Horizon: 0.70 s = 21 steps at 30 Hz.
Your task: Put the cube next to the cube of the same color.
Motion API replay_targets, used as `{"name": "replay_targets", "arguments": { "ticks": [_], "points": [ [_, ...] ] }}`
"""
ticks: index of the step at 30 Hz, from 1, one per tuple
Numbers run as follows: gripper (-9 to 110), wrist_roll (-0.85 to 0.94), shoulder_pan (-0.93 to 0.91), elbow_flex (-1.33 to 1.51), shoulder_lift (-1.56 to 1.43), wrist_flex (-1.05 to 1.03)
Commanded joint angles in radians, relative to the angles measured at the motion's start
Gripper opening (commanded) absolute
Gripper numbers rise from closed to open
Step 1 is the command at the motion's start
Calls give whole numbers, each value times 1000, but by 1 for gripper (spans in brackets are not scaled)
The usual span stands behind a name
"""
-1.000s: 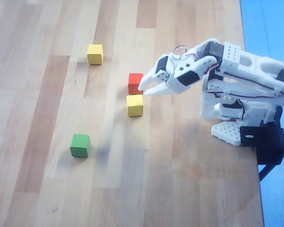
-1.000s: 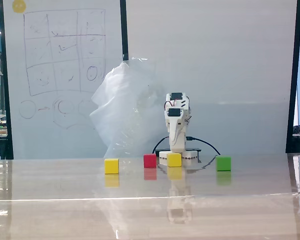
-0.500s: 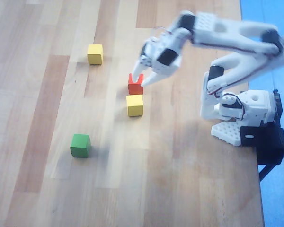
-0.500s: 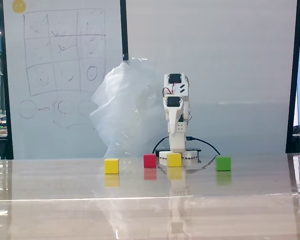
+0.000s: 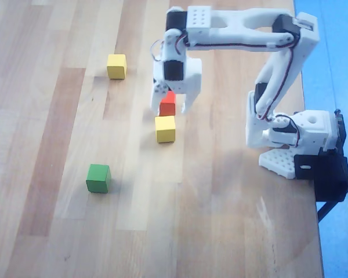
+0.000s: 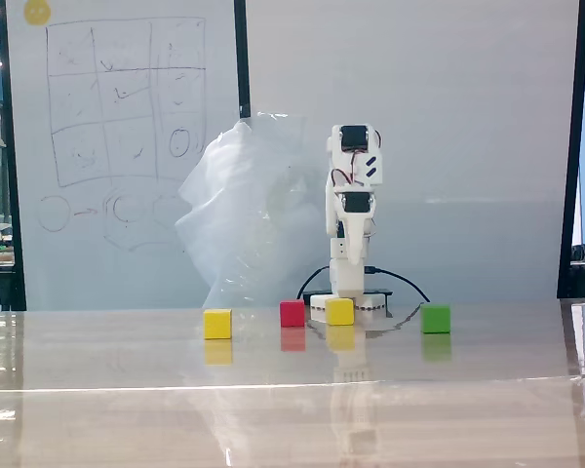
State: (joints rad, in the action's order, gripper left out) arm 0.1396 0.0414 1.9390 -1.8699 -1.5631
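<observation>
Two yellow cubes lie on the wooden table. One yellow cube (image 5: 116,66) sits far left in the overhead view and also shows in the fixed view (image 6: 217,324). The other yellow cube (image 5: 165,128) lies just below a red cube (image 5: 167,108) and also shows in the fixed view (image 6: 339,311). My gripper (image 5: 170,109) points down with its jaws apart and holds nothing. From overhead the red cube shows between the fingers. The fixed view shows the gripper (image 6: 353,255) well above the table, over the nearer yellow cube.
A green cube (image 5: 98,178) lies apart at the lower left of the overhead view, at the right in the fixed view (image 6: 435,318). The red cube shows in the fixed view (image 6: 292,313). The arm's base (image 5: 290,139) stands at the table's right edge. A whiteboard and a plastic bag (image 6: 244,214) stand behind.
</observation>
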Motion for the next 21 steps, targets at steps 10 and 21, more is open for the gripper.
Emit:
{"name": "replay_targets", "arguments": {
  "ticks": [10, 21],
  "points": [
    [32, 152, -91, 97, 104, 206],
    [31, 155, -150, 153, 225, 373]
  ]
}}
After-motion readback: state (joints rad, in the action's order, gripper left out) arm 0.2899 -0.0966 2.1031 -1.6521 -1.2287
